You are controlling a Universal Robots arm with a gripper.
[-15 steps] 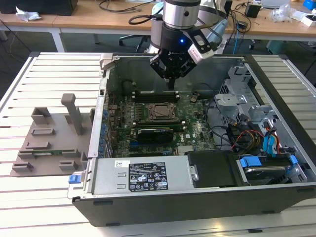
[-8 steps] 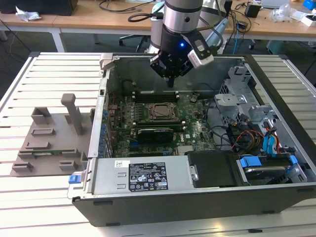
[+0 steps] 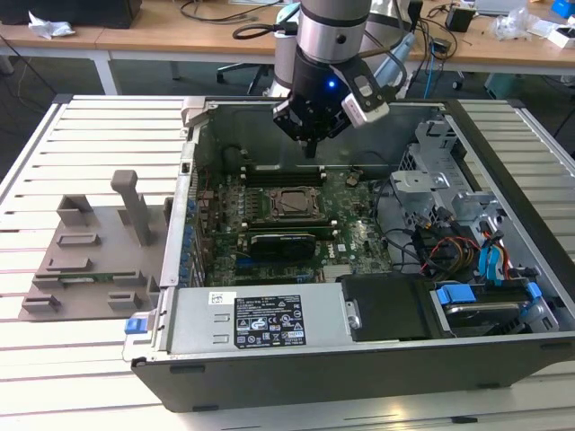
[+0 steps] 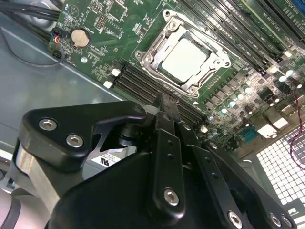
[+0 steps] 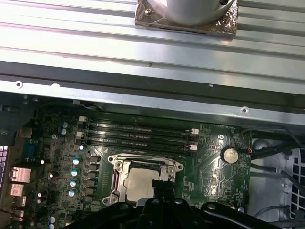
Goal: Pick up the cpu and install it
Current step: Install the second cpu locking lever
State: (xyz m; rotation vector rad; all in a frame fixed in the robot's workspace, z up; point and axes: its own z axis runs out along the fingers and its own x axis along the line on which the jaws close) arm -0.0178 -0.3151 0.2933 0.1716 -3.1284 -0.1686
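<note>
The open computer case [image 3: 359, 350] lies nearest in the exterior view, on a slatted metal desk [image 3: 99, 135]; wooden benches [image 3: 180, 36] with cables stand behind. Inside, the green motherboard [image 3: 359, 238] carries memory slots [image 5: 138, 133] and a long black expansion card [image 3: 283, 242]. The cpu [image 4: 185, 58] sits in the socket frame [image 4: 157, 47]. Above it hang the fingers [image 4: 164, 112], pressed together and empty.

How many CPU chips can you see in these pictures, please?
1. The cpu lies inside the socket frame on the motherboard, within the open computer case. The gripper hides part of the board, so another could be out of sight.
</note>
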